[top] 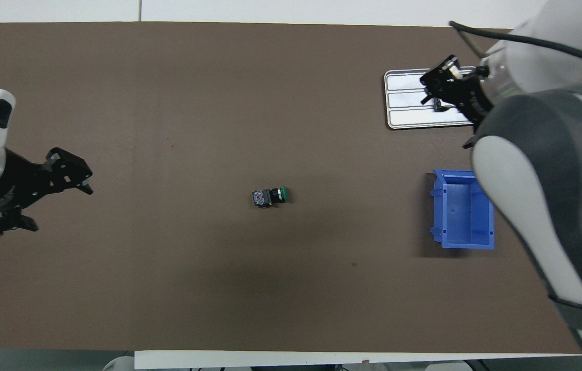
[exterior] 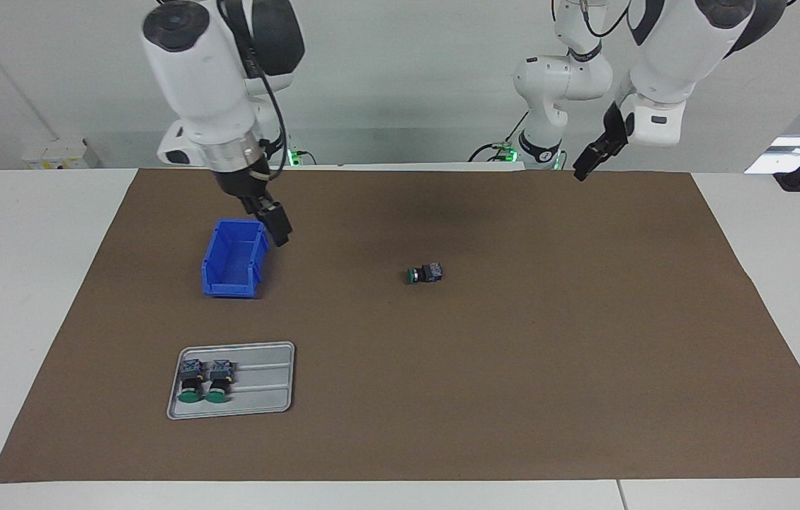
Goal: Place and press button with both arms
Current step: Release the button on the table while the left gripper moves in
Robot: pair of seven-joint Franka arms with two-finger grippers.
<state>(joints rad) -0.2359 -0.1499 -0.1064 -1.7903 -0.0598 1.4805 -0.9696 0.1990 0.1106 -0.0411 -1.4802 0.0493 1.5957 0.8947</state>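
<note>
A green-capped button (exterior: 423, 273) (top: 269, 197) lies on its side in the middle of the brown mat, with nothing touching it. My right gripper (exterior: 274, 221) (top: 438, 85) hangs open and empty, high in the air by the blue bin's corner. From overhead it covers part of the tray. My left gripper (exterior: 584, 164) (top: 56, 202) is open and empty too, raised over the mat at the left arm's end. Two more buttons (exterior: 204, 380) lie side by side in the metal tray (exterior: 262, 386) (top: 407, 111).
A blue bin (exterior: 233, 258) (top: 463, 211) stands open-topped at the right arm's end, nearer to the robots than the tray. The brown mat (exterior: 549, 354) covers most of the white table.
</note>
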